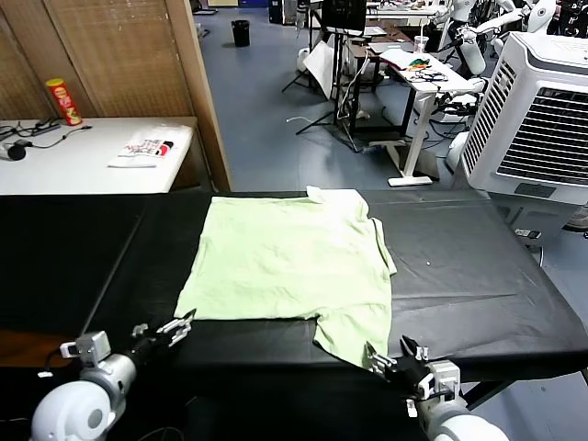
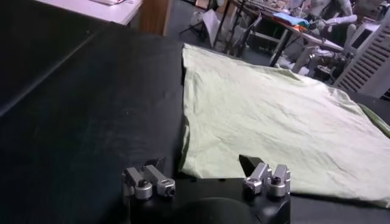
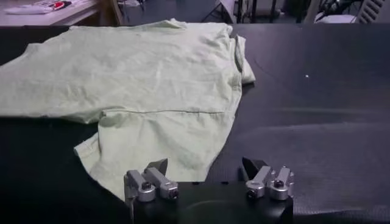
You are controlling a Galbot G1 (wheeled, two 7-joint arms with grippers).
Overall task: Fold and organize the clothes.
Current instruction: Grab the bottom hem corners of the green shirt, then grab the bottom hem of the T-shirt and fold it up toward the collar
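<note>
— One table [image 1: 478, 276], black, with the shirt [image 1: 294, 262] spread flat on it, just ahead of both claws?

— Yes. The shirt's near left corner lies just beyond the left claw [image 1: 177, 329], which stands wide and holds nothing.

— And the right claw [image 1: 397, 356]?

— Wide too, holding nothing, with the shirt's lower flap right before its tips, apart from them.

White rounded arms, black wrists, silver screwed jaws.
</note>
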